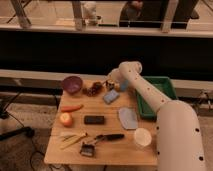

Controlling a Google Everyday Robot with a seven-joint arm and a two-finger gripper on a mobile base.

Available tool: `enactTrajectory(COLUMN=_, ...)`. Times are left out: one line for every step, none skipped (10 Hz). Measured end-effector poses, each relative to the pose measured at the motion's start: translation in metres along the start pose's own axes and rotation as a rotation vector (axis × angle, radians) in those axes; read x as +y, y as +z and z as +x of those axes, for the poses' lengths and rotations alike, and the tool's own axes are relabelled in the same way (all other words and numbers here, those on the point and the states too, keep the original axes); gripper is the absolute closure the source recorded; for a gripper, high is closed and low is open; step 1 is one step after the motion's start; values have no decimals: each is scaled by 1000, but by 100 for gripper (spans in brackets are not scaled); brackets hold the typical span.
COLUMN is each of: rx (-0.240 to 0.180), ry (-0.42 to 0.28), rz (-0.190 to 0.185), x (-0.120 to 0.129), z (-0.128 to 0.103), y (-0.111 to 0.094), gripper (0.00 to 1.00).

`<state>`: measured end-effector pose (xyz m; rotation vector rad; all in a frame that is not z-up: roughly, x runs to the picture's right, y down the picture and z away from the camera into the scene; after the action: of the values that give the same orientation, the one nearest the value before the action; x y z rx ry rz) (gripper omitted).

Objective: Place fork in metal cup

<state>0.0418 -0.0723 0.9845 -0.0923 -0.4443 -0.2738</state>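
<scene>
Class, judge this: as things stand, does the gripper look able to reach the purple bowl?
Probably yes. The gripper, shut, sits at the table's far edge; only a brown cluster lies between it and the purple bowl.

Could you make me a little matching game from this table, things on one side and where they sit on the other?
Things:
1. purple bowl
2. white cup
3. green tray
4. gripper

Places:
A. front right of the table
B. back left corner
C. back middle, beside the blue sponge
D. right edge, behind the arm

Pairs: 1-B, 2-A, 3-D, 4-C
</scene>
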Motion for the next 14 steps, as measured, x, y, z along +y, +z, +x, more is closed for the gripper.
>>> enactTrajectory(rx=1, ry=-1, rz=-1, x=0, z=0, y=0, gripper=100)
enactTrajectory(rx=3, ry=-1, rz=-2, x=1, z=1, y=0, gripper=100)
enactTrajectory(rx=4, ry=-2, rz=-4, x=1, z=1, y=0, gripper=100)
enactTrajectory(rx=5, ry=-3, rz=-6, x=2, z=2, y=0, gripper=100)
enactTrajectory(rx=8, ry=-4, rz=-8, x=3, z=3, y=0, gripper=100)
enactTrajectory(rx=10, ry=-5, rz=-10, x=4, z=4, y=0, gripper=100)
enactTrajectory(rx=14, ry=-7, rz=-11, x=4, z=5, y=0, gripper=100)
enactTrajectory(rx=16, ry=-7, rz=-12, x=5, z=6, y=0, gripper=100)
enactTrajectory(rx=17, ry=-7, rz=-14, x=5, z=7, y=0, gripper=100)
enactTrajectory(rx=19, ry=-8, rz=-17, x=6, z=8, y=0, gripper=100)
enactTrajectory(rx=23, ry=-9, rz=-20, x=7, z=9, y=0, gripper=98)
enactTrajectory(rx=26, ry=-8, rz=-23, x=7, z=10, y=0, gripper=90)
enactTrajectory(rx=29, ry=-7, rz=-26, x=7, z=9, y=0, gripper=81)
enactTrajectory(rx=33, ry=-4, rz=-26, x=6, z=9, y=1, gripper=70)
